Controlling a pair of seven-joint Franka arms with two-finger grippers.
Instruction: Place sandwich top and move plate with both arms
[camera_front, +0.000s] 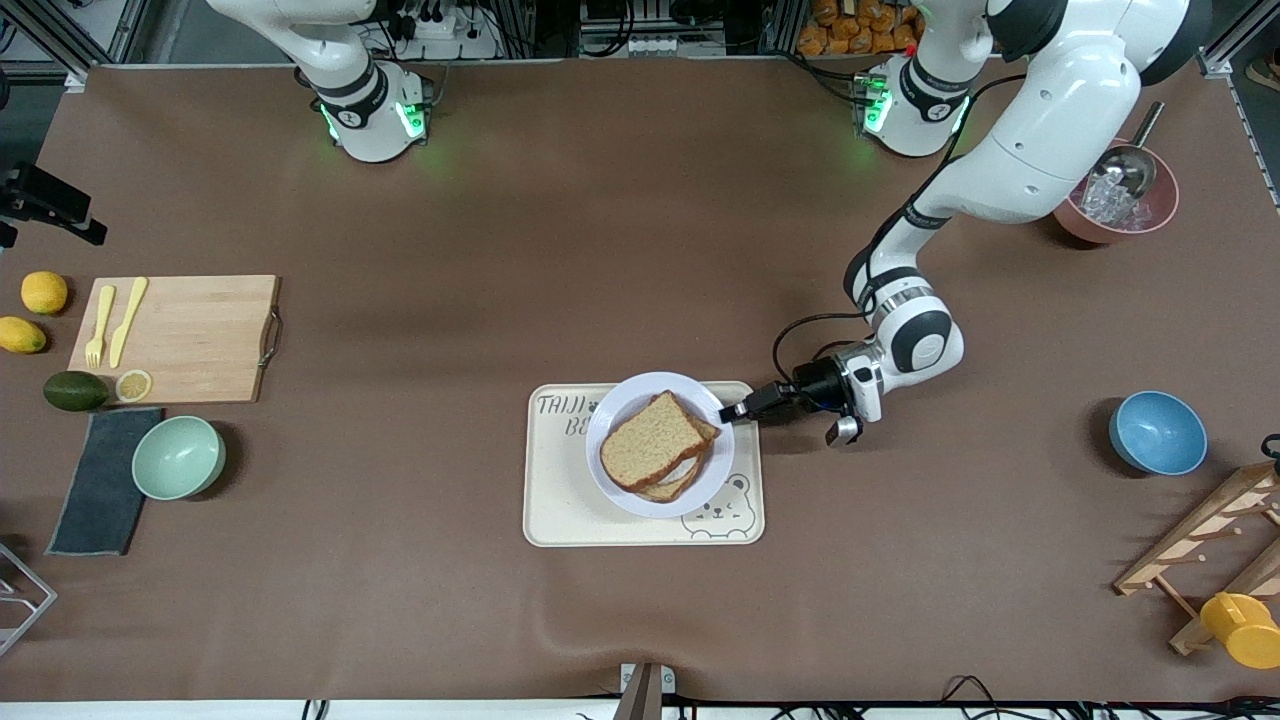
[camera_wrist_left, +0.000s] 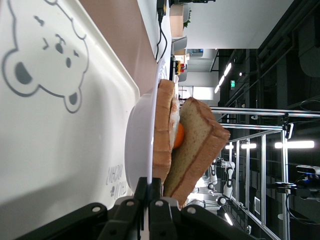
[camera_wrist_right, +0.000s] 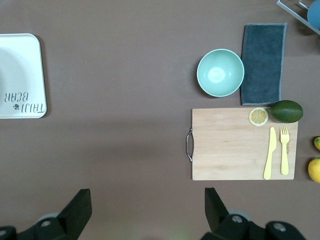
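The plate (camera_front: 640, 400) above the tray (camera_front: 560, 500) holds a sandwich, the sandwich top (camera_front: 655, 437) uppermost. The left gripper (camera_front: 728, 413) has its fingers (camera_wrist_left: 150, 200) clamped on the plate's rim. The right gripper (camera_wrist_right: 147, 207), fingers wide and empty, waits above the bench.

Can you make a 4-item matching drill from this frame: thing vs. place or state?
Things:
1. bread top
2. plate
3. left gripper
4. right gripper

States:
A. shut on the plate rim
B. open, high over bare table
C. above the bear tray
D. on the egg slice, in the plate

Pairs: 1-D, 2-C, 3-A, 4-B
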